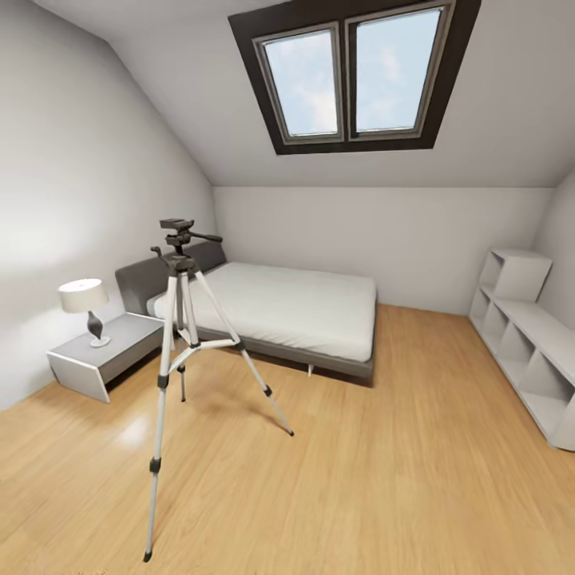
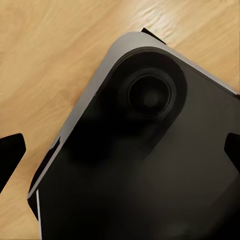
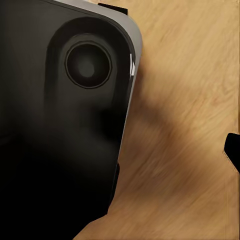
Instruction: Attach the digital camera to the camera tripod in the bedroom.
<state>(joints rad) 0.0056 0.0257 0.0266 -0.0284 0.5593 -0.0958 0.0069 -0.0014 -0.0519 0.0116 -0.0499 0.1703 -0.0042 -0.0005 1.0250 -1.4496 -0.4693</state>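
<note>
one camera tripod point(image 1: 185, 335), one bed point(image 1: 279, 307), one lamp point(image 1: 85, 307), wood floor point(image 1: 383, 479).

Ahead of you a low grey bed point(image 1: 271, 319) sits against the far wall under a dark-framed skylight point(image 1: 351, 76). Left of it, a white-shaded lamp point(image 1: 86, 307) stands on a grey nightstand point(image 1: 104, 355); white cube shelving point(image 1: 523, 343) lines the right wall

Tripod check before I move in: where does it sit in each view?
Head view: camera tripod stands left of centre on the wood floor, before the bed.
Left wrist view: dark robot base over floor.
Right wrist view: the same base over floor.
Shared landmark: the wood floor.
</note>
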